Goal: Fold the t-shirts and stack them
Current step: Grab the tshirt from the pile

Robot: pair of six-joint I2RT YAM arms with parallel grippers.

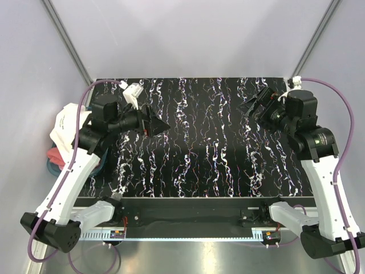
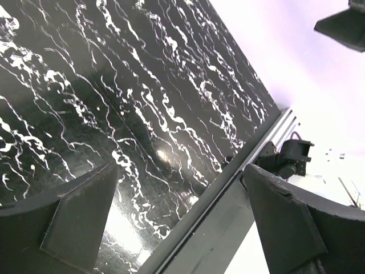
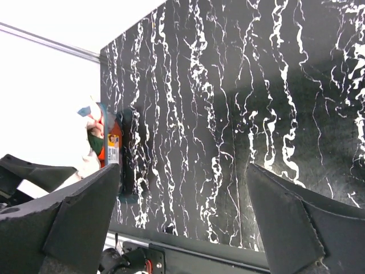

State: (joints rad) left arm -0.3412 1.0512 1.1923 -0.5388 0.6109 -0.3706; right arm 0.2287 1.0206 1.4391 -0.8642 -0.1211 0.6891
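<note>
- Where the black marbled tabletop (image 1: 199,154) ends on the left, the t-shirts lie heaped just off its edge. The cream-white t-shirt (image 1: 64,123) is uppermost, and a patch of the dark green t-shirt (image 3: 94,142) shows beneath it.
- A red and blue object (image 1: 52,157), too hidden to name, sits under the heap.
- The left arm (image 1: 80,165) stands between the heap and the tabletop.
- The left gripper (image 1: 155,124) hangs over the tabletop's left rear, jaws spread wide, gripping nothing.
- The right gripper (image 1: 256,101) hangs over the right rear, equally spread and empty.

Bright even light, glare patch on tabletop (image 2: 162,154)
</note>
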